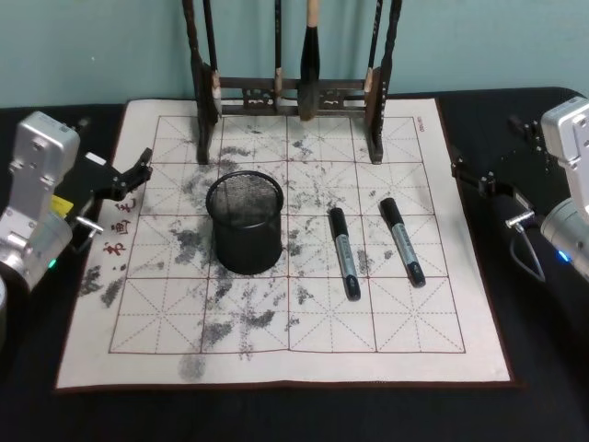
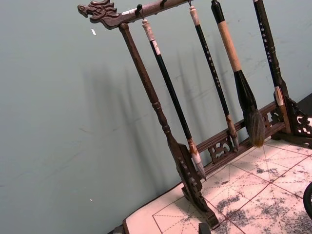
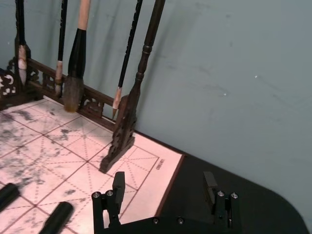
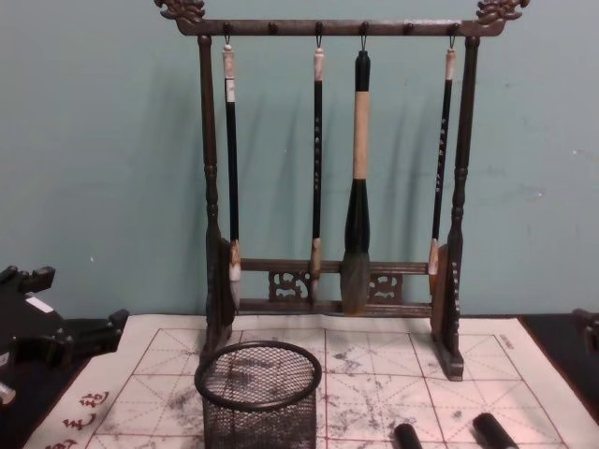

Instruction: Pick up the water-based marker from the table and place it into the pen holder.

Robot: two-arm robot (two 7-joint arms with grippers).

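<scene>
- Marker choice comes first: the left marker [image 1: 344, 252] and the right marker [image 1: 402, 240] lie side by side on the grid paper mat [image 1: 304, 331], near the pen holder [image 1: 244, 247] and to its right. They look the same, so I cannot tell which one is water-based.
- The right gripper [image 3: 164, 181] waits over the bench [image 1: 543, 368] at the mat's right edge. Its fingers are apart and hold nothing.
- The left gripper [image 1: 138, 170] waits by the mat's left edge. I cannot tell if it is open or closed.
- I think the right gripper should go for the right marker, as it is closest.
- Grab it in the middle, across its thin side, so it does not tip.
- Lift it high over the holder's rim, point it down, then let go.
- Keep away from the brush rack [image 1: 294, 92] at the back.
</scene>
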